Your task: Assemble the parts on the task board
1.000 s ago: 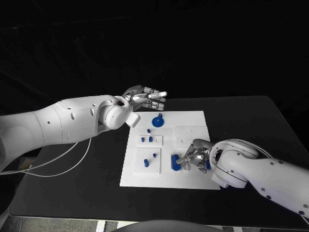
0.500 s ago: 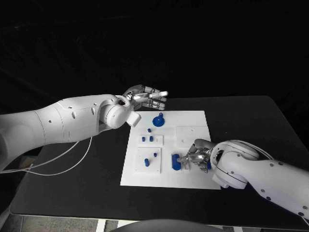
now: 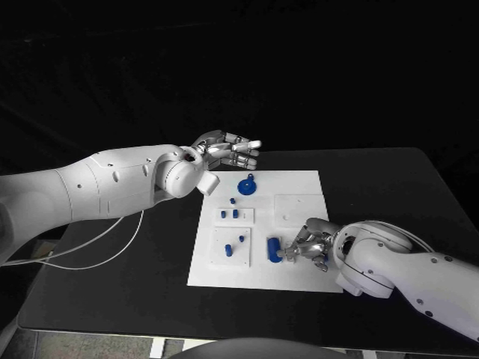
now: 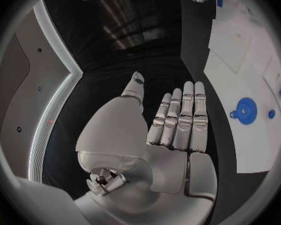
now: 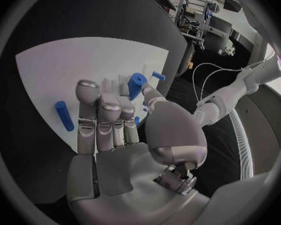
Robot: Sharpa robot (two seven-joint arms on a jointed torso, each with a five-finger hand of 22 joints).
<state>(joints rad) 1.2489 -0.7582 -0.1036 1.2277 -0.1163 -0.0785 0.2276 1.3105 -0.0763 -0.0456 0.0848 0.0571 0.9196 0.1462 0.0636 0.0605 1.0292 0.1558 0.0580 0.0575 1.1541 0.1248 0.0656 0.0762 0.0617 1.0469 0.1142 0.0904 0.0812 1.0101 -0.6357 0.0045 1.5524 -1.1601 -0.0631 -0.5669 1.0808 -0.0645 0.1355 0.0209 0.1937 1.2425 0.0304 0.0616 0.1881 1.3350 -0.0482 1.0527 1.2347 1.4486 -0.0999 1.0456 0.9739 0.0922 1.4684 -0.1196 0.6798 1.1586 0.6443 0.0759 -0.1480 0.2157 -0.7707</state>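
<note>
I have the task board (image 3: 304,187) lying in the middle of the counter (image 3: 412,187), its long side running from the near edge toward the far one. My left hand (image 3: 227,152) hovers just off the board's far left corner, holding nothing; its fingers (image 4: 178,117) lie straight and side by side with the thumb apart. Near that corner sits a round blue part with a small tab (image 3: 246,185), and the left wrist view shows it flat on the white plate (image 4: 245,110).

My right hand (image 3: 310,245) is down on the near half of the board, toward its right edge. In the right wrist view the hand (image 5: 112,120) reaches over the plate with a short blue cylinder (image 5: 135,85) by the tip of the thumb (it does not look held). The remaining fingers are curled and close together. A second blue peg (image 5: 63,116) lies flat on the board beside them.

From the head view, an oblong blue part (image 3: 273,248) lies just left of the right hand, and a few small blue pieces (image 3: 231,213) stand along the board's left side.
</note>
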